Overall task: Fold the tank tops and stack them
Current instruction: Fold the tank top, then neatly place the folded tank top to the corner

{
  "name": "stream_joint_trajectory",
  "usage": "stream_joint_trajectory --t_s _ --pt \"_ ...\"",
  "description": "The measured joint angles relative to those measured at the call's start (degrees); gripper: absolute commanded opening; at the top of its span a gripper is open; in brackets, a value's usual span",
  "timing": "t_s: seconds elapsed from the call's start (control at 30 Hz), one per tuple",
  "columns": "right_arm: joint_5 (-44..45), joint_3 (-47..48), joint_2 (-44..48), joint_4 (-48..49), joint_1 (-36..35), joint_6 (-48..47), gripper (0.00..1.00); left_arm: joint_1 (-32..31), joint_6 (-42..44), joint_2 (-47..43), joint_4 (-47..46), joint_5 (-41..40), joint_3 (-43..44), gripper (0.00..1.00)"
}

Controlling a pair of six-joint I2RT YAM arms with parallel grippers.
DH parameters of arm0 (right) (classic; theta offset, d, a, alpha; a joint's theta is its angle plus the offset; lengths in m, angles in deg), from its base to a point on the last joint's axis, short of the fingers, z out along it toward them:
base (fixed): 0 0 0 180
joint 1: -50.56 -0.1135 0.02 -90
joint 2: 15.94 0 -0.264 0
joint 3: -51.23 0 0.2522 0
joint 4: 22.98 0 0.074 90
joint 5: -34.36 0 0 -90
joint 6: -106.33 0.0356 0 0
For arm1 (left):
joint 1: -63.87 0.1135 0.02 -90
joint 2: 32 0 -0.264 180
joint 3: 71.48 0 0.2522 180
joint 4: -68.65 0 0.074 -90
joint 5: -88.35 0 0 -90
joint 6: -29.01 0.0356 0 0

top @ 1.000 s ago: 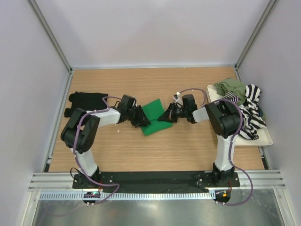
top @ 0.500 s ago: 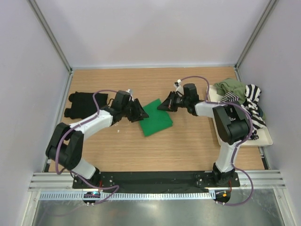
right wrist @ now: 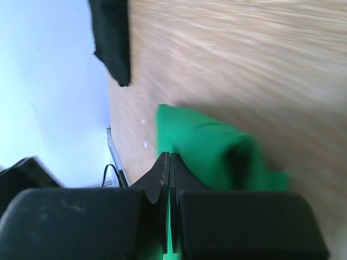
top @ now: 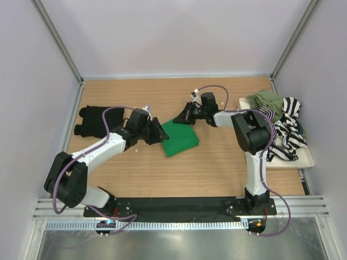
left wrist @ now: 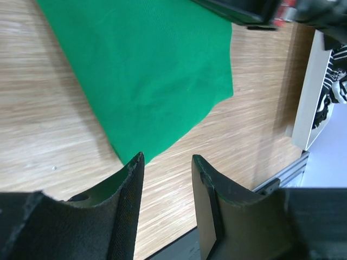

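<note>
Bench (top: 217, 168): folded tank top (top: 181, 138) lies at centre. A second tank top (top: 100, 120) lies at 9 to 10 o'clock from it, well apart, near the left edge. Tray (top: 307, 158) sits at 3 o'clock, along the right edge, with a heap of tank tops (top: 282, 116) in it, piled toward its far end. Left gripper (top: 157, 131) is just beside the folded tank top at 9 o'clock. Right gripper (top: 187, 116) is at its 12 o'clock corner, jaws closed on the cloth.

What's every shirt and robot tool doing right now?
green tank top: folded, flat on the table, far edge pinched by the right tool.
black tank top: folded, lying on the table's left side.
olive tank top: crumpled on the tray.
striped tank top: crumpled on the tray.
left tool: open, holding nothing.
right tool: shut on the green tank top.
</note>
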Motion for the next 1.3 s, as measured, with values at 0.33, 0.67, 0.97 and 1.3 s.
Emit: stream_joint_trajectory --t_s 0.33,0.67,0.97,1.3 --pt "-0.8 3.1 -5.9 -1.3 1.1 0.7 0.41 2.2 4.0 -4.3 15.1 -18.0 5.1 0.47" --pt "8.1 -6.8 15.8 -12.8 1.2 -8.6 0.58 9.3 9.6 5.3 26.4 -41.0 19.8 0.56" --pt "15.3 -16.4 32.9 -26.3 1.2 -15.6 0.73 18.1 15.3 25.2 31.8 -47.1 32.7 0.66" --pt "18.4 -21.8 41.7 -34.3 1.2 -19.4 0.75 18.6 20.7 39.7 35.2 -48.3 43.2 0.64"
